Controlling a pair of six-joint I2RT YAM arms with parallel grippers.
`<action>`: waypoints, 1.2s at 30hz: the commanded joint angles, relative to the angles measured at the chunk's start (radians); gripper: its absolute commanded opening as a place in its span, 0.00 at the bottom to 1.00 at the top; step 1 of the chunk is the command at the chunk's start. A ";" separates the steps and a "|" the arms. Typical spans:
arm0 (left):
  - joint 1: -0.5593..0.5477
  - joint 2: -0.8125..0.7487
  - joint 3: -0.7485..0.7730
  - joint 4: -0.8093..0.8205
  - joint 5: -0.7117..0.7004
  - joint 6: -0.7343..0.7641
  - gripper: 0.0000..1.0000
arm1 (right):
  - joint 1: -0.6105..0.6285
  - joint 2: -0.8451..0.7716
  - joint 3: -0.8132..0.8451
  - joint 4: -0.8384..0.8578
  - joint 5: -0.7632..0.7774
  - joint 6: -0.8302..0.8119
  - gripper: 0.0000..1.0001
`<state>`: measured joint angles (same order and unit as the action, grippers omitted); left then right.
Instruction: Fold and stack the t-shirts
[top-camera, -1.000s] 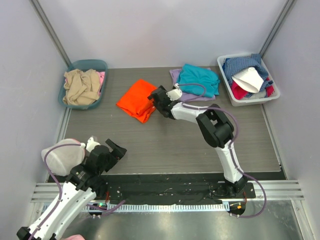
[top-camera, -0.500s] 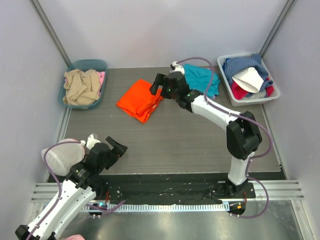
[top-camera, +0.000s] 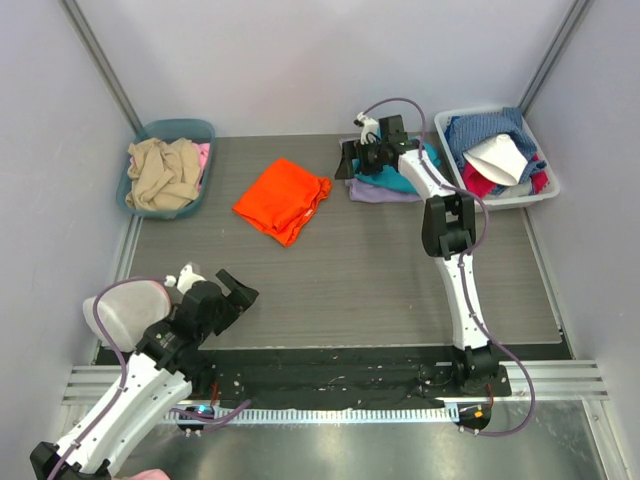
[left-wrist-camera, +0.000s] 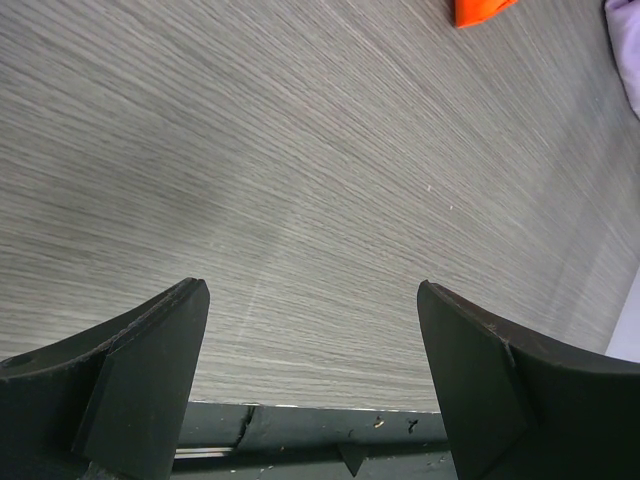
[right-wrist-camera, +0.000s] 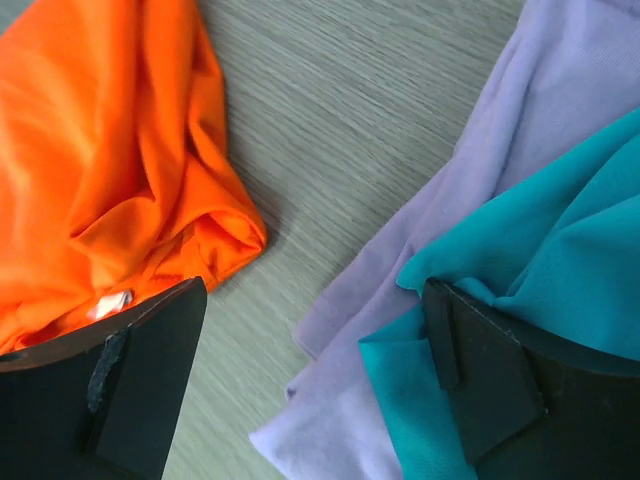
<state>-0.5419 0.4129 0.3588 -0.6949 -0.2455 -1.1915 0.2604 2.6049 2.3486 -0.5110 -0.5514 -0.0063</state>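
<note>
Now, grey table (top-camera: 330, 280) under everything. Orange shirt (top-camera: 283, 200) loosely folded, lying flat. Just right of orange shirt, not touching it: lavender shirt (right-wrist-camera: 560, 90) flat, teal shirt (right-wrist-camera: 570, 250) on top. Right gripper (top-camera: 352, 162) over the gap right of orange shirt, jaws spread, empty. Left gripper (left-wrist-camera: 312, 300) well nearer than orange shirt, jaws spread, empty.

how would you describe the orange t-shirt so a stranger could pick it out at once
On the grey table, look in the far half, between the teal basket on the left and the white bin on the right. The orange t-shirt lies there alone, roughly folded. It is the only bright orange cloth; the pile to its right is teal on lavender.
</note>
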 joint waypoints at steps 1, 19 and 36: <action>-0.001 0.000 0.002 0.064 0.005 0.018 0.90 | -0.003 -0.025 0.075 -0.044 -0.197 -0.067 1.00; -0.001 0.066 -0.026 0.161 0.029 0.027 0.90 | 0.117 -0.089 -0.049 0.077 -0.139 0.000 1.00; -0.001 -0.002 -0.055 0.126 0.012 0.018 0.90 | 0.122 -0.008 -0.063 0.264 0.058 0.178 1.00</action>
<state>-0.5419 0.4160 0.3084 -0.5846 -0.2173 -1.1748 0.3767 2.5671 2.2608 -0.2916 -0.5217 0.1493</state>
